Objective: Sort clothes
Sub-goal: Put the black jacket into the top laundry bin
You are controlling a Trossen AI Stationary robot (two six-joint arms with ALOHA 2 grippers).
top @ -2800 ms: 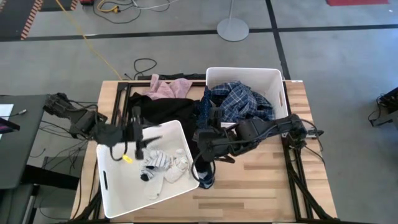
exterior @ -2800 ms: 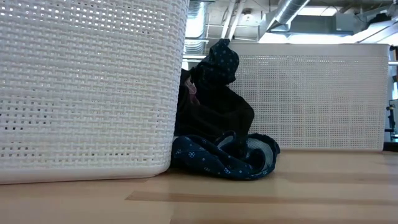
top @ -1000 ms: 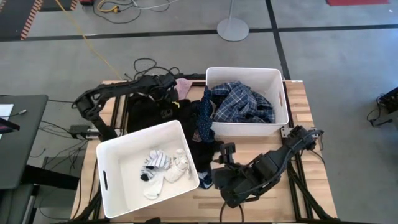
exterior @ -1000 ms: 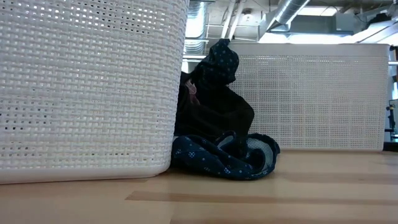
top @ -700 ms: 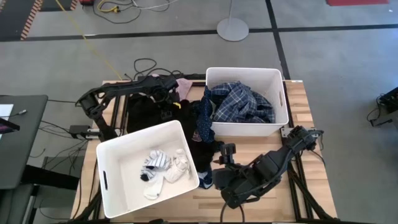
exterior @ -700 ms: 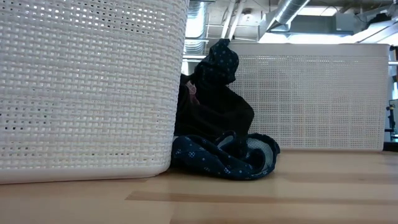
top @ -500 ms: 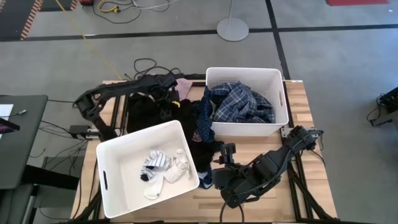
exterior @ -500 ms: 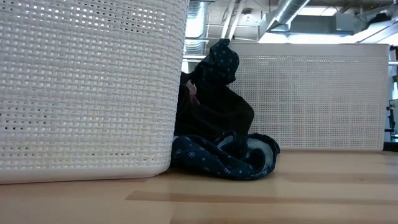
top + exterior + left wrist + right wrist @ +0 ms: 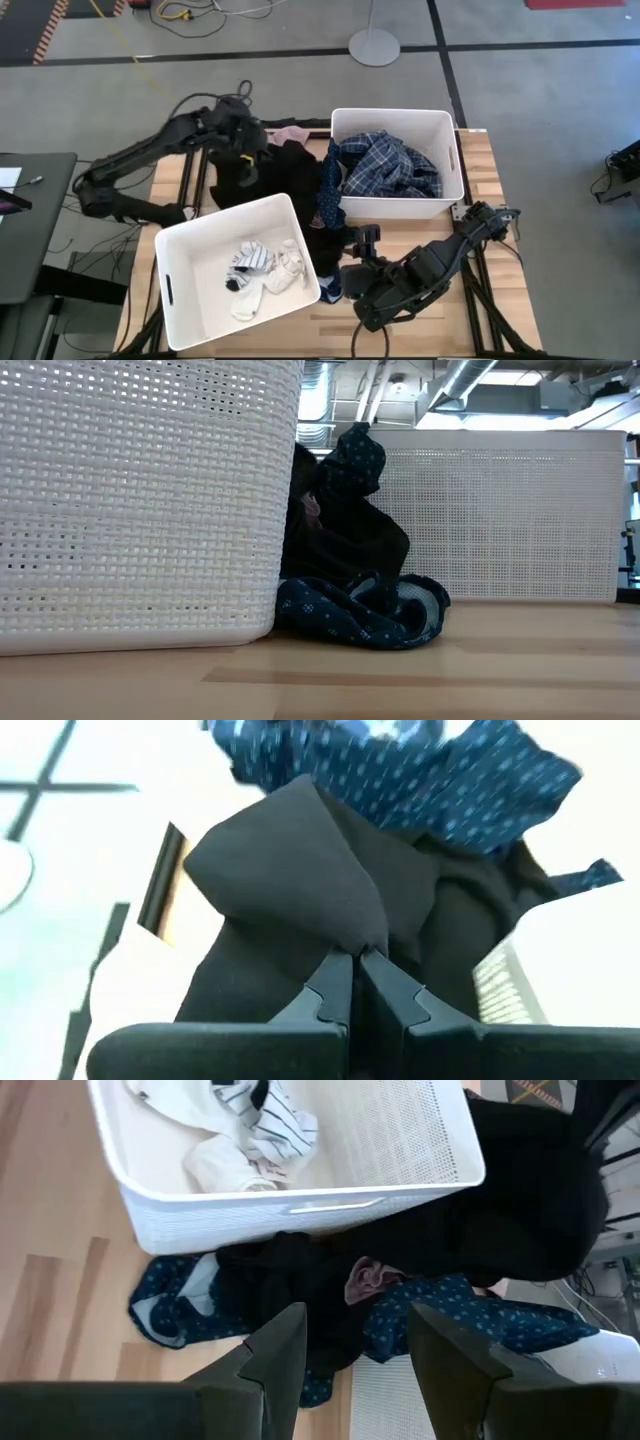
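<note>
My left gripper (image 9: 355, 963) pinches a fold of the large black cloth garment (image 9: 300, 880), behind the near white plastic bin (image 9: 180, 300). My right gripper (image 9: 345, 1335), fingers apart, waits beside that bin.

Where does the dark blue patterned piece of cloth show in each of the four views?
High view: dark blue patterned piece on the table, between the near white plastic bin and the right gripper.
Low view: crumpled at the bin's corner.
Left wrist view: above the large black garment, as.
Right wrist view: beside the bin.
Shared landmark: the bin.
</note>
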